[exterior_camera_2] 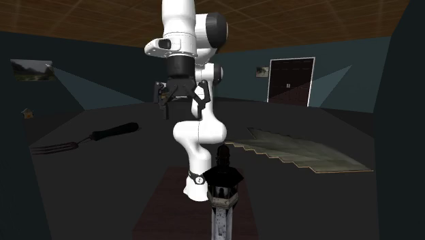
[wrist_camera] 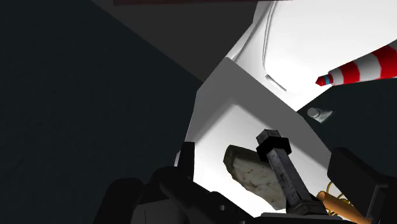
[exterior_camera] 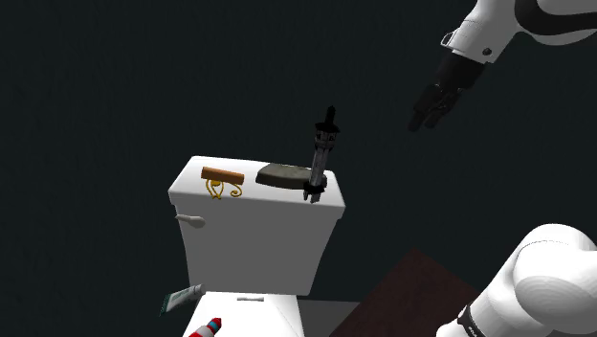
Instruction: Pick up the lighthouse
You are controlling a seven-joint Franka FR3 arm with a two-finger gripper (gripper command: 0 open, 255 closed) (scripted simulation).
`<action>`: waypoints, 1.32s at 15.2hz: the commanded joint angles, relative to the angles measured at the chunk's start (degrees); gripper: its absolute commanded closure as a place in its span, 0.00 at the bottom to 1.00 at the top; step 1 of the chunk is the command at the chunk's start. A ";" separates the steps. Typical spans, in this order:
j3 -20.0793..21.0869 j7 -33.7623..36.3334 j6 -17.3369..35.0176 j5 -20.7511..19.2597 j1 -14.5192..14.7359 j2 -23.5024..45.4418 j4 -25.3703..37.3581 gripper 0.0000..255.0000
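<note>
The lighthouse (exterior_camera: 321, 158) is a dark grey tower with a black top, standing upright at the right end of a white toilet tank lid (exterior_camera: 191, 182). It rises close in the second exterior view's foreground as the lighthouse (exterior_camera_2: 223, 198). My gripper (exterior_camera: 423, 122) hangs in the air above and to the right of it, well apart. In the wrist view the fingers (wrist_camera: 184, 162) stand wide apart and the lighthouse (wrist_camera: 284, 175) lies ahead between them, untouched. The gripper (exterior_camera_2: 184, 110) is open and holds nothing.
On the lid beside the lighthouse lie a flat grey stone-like piece (exterior_camera: 282, 175), an orange-brown bar (exterior_camera: 222, 173) and a small gold wire thing (exterior_camera: 223, 190). A red-and-white striped object (exterior_camera: 206, 327) and a tube (exterior_camera: 182, 299) sit lower, by the toilet seat. A dark red mat (exterior_camera: 416, 287) lies under my base.
</note>
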 commanded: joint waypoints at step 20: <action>18.56 22.98 33.99 -4.28 -3.77 20.17 1.45 0.00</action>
